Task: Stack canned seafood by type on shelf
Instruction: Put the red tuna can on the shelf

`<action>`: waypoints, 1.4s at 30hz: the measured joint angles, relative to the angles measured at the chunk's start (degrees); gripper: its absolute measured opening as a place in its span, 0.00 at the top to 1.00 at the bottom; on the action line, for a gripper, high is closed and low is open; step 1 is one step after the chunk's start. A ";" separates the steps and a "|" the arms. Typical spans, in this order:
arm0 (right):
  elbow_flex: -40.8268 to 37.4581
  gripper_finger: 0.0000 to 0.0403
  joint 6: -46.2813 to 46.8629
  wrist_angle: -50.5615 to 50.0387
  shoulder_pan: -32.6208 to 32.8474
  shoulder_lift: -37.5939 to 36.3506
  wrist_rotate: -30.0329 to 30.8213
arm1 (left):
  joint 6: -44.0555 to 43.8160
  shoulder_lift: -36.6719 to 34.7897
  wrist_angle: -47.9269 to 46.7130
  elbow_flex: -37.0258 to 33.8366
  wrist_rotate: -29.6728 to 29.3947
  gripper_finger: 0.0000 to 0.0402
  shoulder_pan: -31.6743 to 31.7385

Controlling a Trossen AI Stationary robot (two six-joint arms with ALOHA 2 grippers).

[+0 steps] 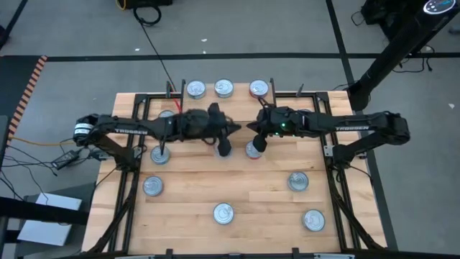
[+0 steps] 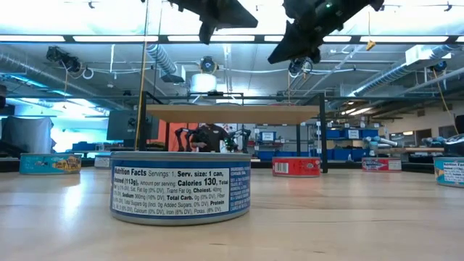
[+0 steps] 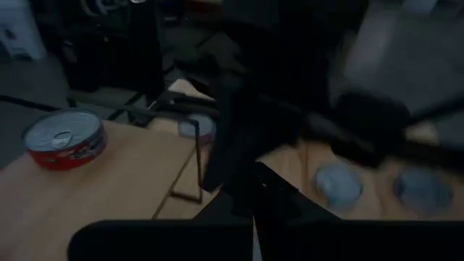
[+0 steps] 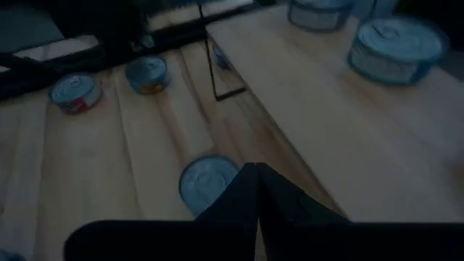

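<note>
The shelf [image 2: 232, 114] stands at the table's far edge on thin black legs, its light-wood top [image 4: 326, 123] bare toward the near side. Three cans stand on its top: two bluish ones [image 1: 195, 89] [image 1: 223, 88] and a red one [image 1: 259, 88] [image 3: 64, 138]. Several more cans stand loose on the table, among them a dark blue one [image 2: 181, 187] close to the near edge. My left gripper [image 1: 224, 149] [image 2: 206, 32] and my right gripper [image 1: 259, 142] [image 2: 281, 56] hover shut and empty above the table's middle, in front of the shelf. A can [image 4: 209, 181] stands on the table below the right gripper.
Loose cans stand at the table's left [image 1: 159, 154] [image 1: 152, 186], near edge [image 1: 223, 213] and right [image 1: 298, 181] [image 1: 313, 220]. A red can [image 2: 296, 167] stands low beside the shelf's right leg. Black rails run along the table's sides. The two arms nearly meet over the middle.
</note>
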 joint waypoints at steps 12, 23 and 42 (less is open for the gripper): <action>-0.31 0.99 4.12 4.52 0.95 2.81 -3.57 | 1.94 -2.69 -16.84 0.04 11.82 1.00 2.62; -0.31 0.98 -4.04 20.86 4.38 14.81 -8.15 | 17.25 -1.24 -18.46 -0.68 15.77 1.00 6.66; -0.31 0.98 -14.37 -3.55 -2.31 8.70 -24.68 | 8.84 -2.08 -22.21 -0.74 13.52 1.00 -0.22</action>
